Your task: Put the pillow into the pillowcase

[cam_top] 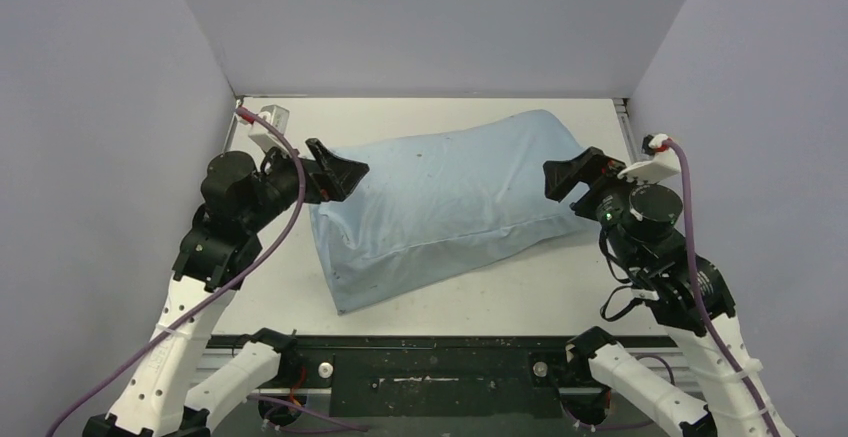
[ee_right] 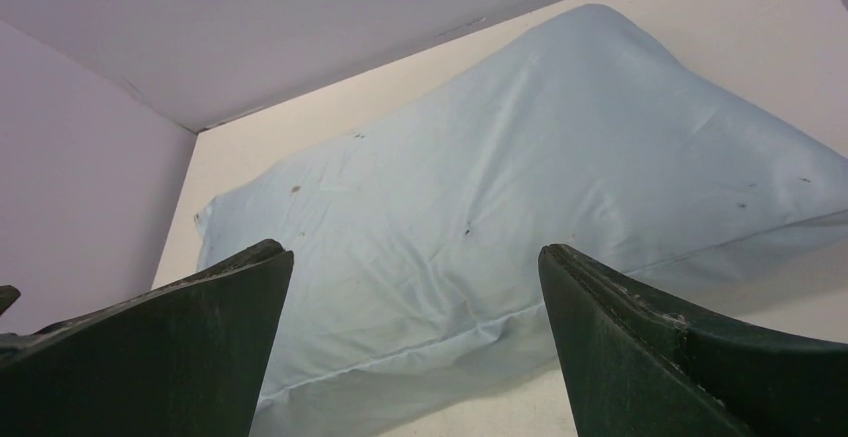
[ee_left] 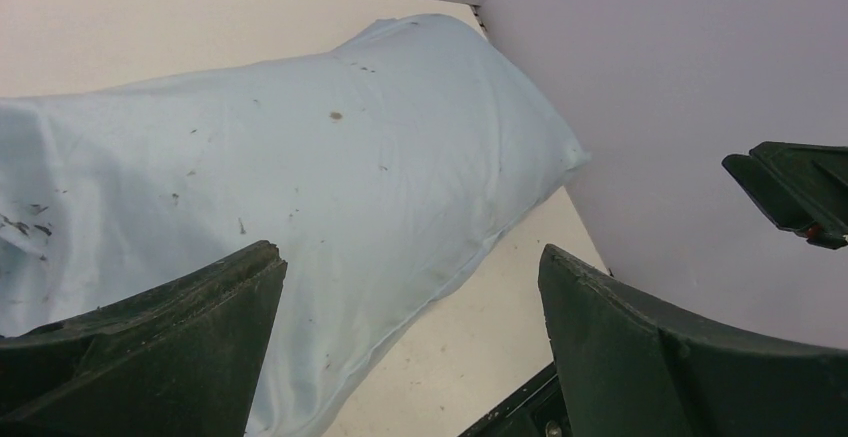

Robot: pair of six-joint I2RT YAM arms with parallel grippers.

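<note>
Top view: finds the pillowcase (cam_top: 450,197) lying plump and full at mid-tabletop (cam_top: 520,292), long axis running from 9 toward 3 o'clock. Gives no sight of the pillow itself, which is judged to be inside, given the bulge. Puts the left end effector (cam_top: 338,169) at the sack's 10 o'clock corner, spread wide and gripping nothing, and the right end effector (cam_top: 575,179) just beside the 3 o'clock end, equally agape and empty.

Left wrist view: looks along the blue cloth (ee_left: 300,157) between two wide-set fingers (ee_left: 200,317), with nothing caught between them. Picks out the other arm's tip (ee_left: 795,192) at 3 o'clock, apart from the fabric.

Right wrist view: takes in the same bundle (ee_right: 520,187) from the opposite end, framed by broadly parted fingers (ee_right: 640,337). Cannot tell which end is the mouth.

Handling: should prove light, soft and squashy — thin cloth that wrinkles and may slide over the filling. Best pinched at a corner or along a flat seam edge, not across the fat middle.
</note>
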